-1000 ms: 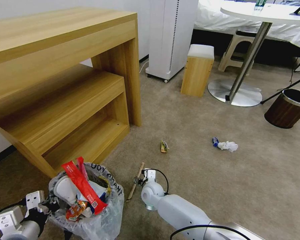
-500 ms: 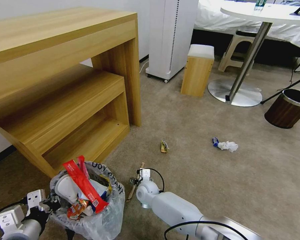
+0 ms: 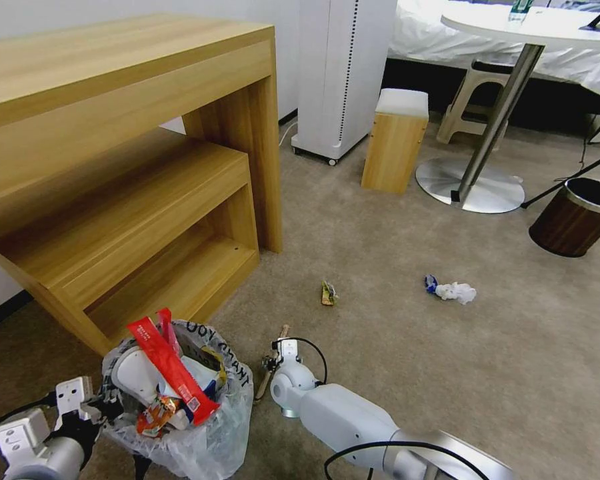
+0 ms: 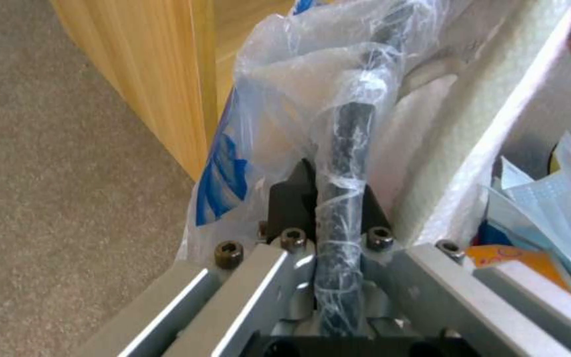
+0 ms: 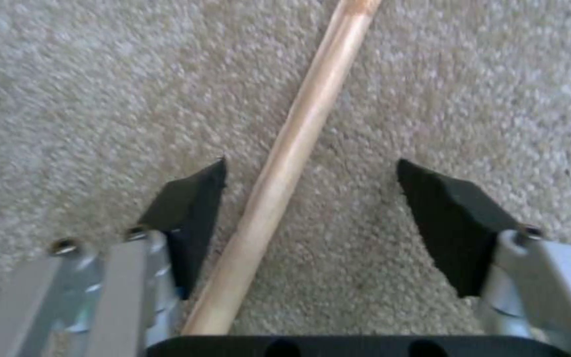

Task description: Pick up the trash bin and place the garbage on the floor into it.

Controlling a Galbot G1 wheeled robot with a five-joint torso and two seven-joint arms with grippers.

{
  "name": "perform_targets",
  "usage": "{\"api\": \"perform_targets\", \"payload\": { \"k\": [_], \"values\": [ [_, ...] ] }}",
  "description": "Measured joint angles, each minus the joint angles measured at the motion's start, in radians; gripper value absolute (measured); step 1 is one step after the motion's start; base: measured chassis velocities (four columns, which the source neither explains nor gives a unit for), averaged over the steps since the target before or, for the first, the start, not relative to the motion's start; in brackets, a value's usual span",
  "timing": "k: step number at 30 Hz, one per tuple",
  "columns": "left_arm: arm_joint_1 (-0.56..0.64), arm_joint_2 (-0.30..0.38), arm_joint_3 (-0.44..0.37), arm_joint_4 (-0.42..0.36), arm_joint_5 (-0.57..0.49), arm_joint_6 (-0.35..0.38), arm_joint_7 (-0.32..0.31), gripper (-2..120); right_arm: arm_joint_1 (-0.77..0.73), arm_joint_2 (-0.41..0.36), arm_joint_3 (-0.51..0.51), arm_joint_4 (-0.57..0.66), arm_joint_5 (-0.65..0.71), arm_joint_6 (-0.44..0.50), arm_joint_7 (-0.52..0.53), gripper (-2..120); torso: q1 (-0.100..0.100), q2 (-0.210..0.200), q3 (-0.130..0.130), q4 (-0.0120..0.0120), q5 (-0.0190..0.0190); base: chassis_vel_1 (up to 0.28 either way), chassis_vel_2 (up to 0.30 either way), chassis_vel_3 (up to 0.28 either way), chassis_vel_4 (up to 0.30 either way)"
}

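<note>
The trash bin (image 3: 200, 433), lined with a crinkled clear bag, sits at the lower left, stuffed with a red wrapper (image 3: 170, 370), white slippers and a snack packet. My left gripper (image 3: 103, 410) is shut on the bin's dark rim (image 4: 348, 148) through the plastic. A wooden stick (image 5: 285, 163) lies on the beige floor (image 3: 393, 347) between the black fingers (image 5: 190, 203) of my right gripper (image 5: 312, 198), which is open and close above the carpet. In the head view the stick (image 3: 273, 365) lies just right of the bin. More garbage lies farther off: a small packet (image 3: 328, 293) and a white tissue (image 3: 457, 292).
A wooden desk with a low shelf (image 3: 133, 200) stands left, right behind the bin. A white appliance (image 3: 340, 73), a wooden stool (image 3: 395, 140), a round table's base (image 3: 470, 187) and a brown wood-grain bin (image 3: 575, 217) stand farther back.
My right arm has shifted left and slightly back, bringing its gripper down over the stick. The bin in my left gripper has moved a little to the right.
</note>
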Motion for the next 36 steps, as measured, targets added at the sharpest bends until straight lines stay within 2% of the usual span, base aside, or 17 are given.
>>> {"api": "perform_targets", "payload": {
  "k": [8, 17, 29, 34, 36],
  "values": [
    [-0.002, 0.001, 0.002, -0.003, -0.004, -0.002, 0.0, 0, -0.009, -0.013, -0.004, 0.0, -0.021, 0.006, -0.006, 44, 0.0, 0.0, 0.0, 0.0, 0.0, 0.0, 0.0, 0.0, 0.0],
    [-0.001, 0.001, 0.006, -0.006, -0.005, -0.003, 0.001, 0, -0.018, -0.015, -0.006, -0.014, -0.046, 0.018, -0.018, 40, 0.0, 0.0, 0.0, 0.0002, 0.0003, 0.0, 0.0, 0.0, 0.0],
    [0.0, -0.001, 0.011, -0.006, -0.004, -0.015, 0.006, 0, -0.013, -0.016, -0.012, -0.031, -0.082, 0.031, -0.033, 18, 0.0, 0.0, 0.0, 0.0, 0.0, 0.0, 0.0, 0.0, 0.0],
    [-0.001, 0.002, 0.011, -0.007, -0.004, -0.016, 0.007, 0, -0.014, -0.02, -0.013, -0.028, -0.088, 0.033, -0.036, 14, 0.0, 0.0, 0.0, -0.0001, 0.0, 0.0, 0.0, 0.0, 0.0],
    [-0.005, 0.002, 0.011, -0.004, -0.005, -0.016, 0.007, 0, -0.015, -0.032, -0.015, -0.015, -0.09, 0.033, -0.037, 7, 0.0, 0.0, 0.0, -0.0002, -0.0001, 0.0, 0.0, 0.0, 0.0]
  ]
}}
